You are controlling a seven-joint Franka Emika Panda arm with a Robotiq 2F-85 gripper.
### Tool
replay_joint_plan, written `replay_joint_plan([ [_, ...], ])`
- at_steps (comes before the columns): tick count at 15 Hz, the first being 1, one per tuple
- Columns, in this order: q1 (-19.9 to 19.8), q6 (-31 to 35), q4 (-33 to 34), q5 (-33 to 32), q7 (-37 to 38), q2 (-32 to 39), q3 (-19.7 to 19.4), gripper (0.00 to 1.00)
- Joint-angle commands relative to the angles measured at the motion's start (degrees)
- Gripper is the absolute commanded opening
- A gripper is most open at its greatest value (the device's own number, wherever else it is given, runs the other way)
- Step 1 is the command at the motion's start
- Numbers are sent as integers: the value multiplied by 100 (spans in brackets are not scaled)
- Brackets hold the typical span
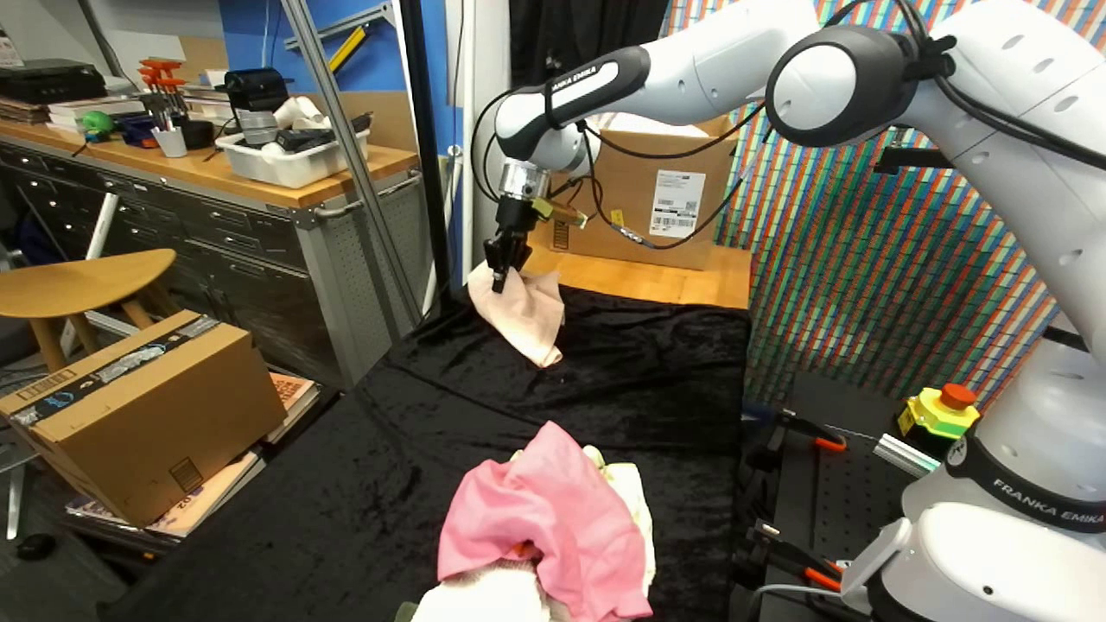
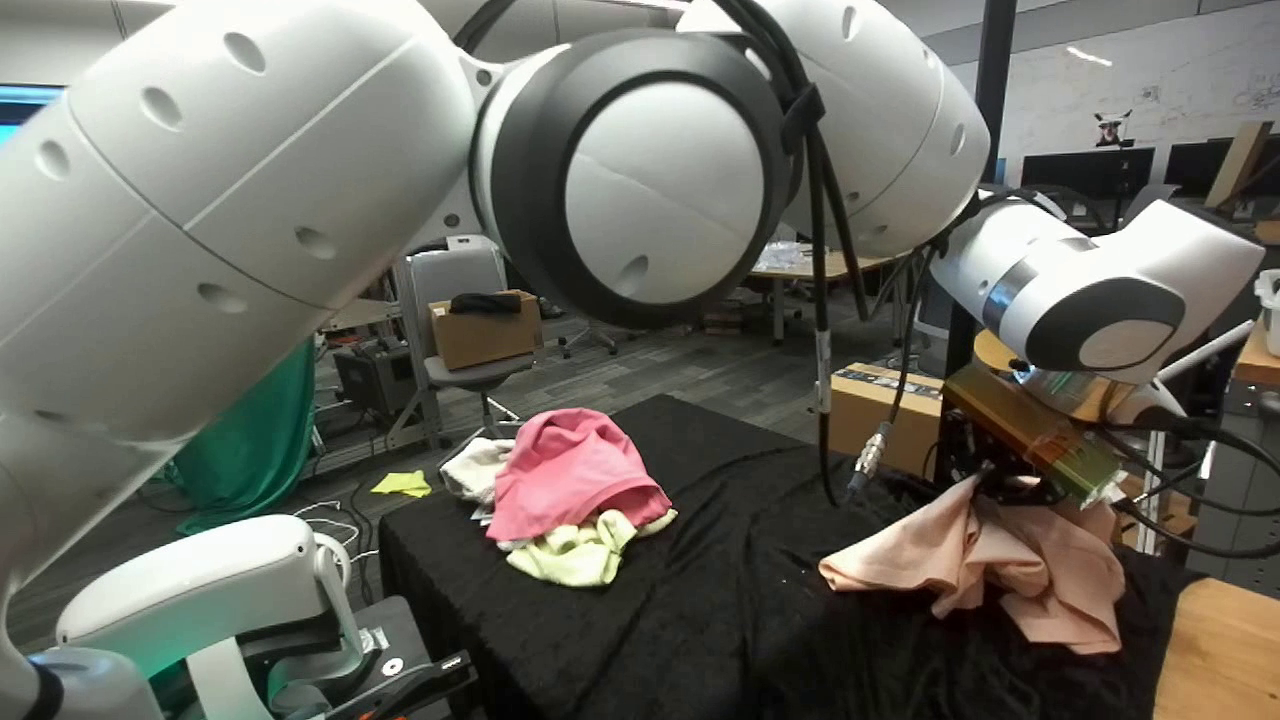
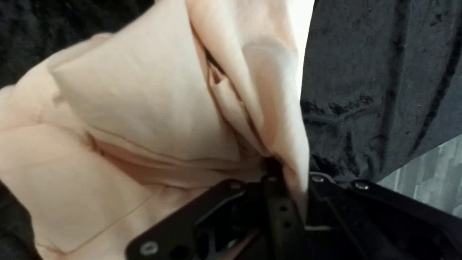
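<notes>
A peach cloth hangs in folds from my gripper at the far end of the black-covered table. The cloth also shows in an exterior view, its lower folds at or just above the table. In the wrist view, the peach cloth fills the left and middle, and a fold runs between the fingers of my gripper. The fingers are shut on that fold; their tips are partly hidden by cloth. A pink cloth lies heaped with white and pale green cloths, away from the gripper.
The table has a rumpled black cover. A cardboard box stands at its far end on bare wood. A metal post rises beside the far edge. Another cardboard box stands beside the table.
</notes>
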Motion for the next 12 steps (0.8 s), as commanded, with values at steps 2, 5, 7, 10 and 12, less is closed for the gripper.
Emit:
replay_joint_plan([
  [2, -289, -57, -1067, 463, -773, -944, 262, 9],
  [5, -308, -41, -1793, 631, -1107, -1585, 268, 10],
  [7, -236, -22, -2354, 682, -1278, -2099, 232, 10],
  [10, 29, 171, -3147, 627, -1333, -2865, 128, 10],
  [12, 259, 355, -3683, 580, -1264, -3396, 69, 10],
])
